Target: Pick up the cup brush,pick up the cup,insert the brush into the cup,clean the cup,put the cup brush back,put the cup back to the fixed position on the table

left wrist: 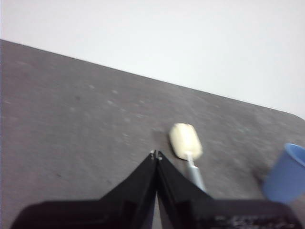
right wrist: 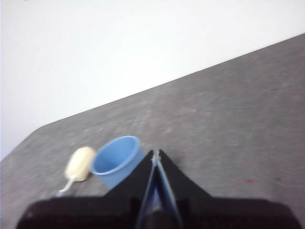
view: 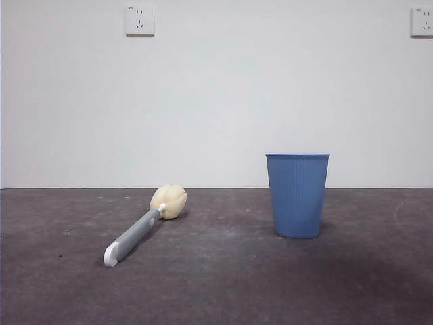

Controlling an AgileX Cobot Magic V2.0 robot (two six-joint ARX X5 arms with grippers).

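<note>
The cup brush [view: 142, 227] lies flat on the table [view: 216, 284] at the left, its cream sponge head [view: 168, 201] toward the wall and its white hooked end nearest the camera. The light blue ribbed cup [view: 297, 195] stands upright to its right. Neither arm shows in the front view. In the left wrist view my left gripper [left wrist: 156, 154] is shut and empty, hovering short of the cup brush [left wrist: 186, 142], with the cup [left wrist: 286, 172] off to one side. My right gripper [right wrist: 156, 152] is shut and empty above the table beside the cup [right wrist: 117, 160]; the cup brush [right wrist: 80, 164] lies beyond it.
A plain white wall [view: 216, 101] rises behind the table, with an electrical outlet [view: 139, 20] high on the left and another outlet [view: 421, 22] at the right edge. Bare dark grey table surface surrounds both objects.
</note>
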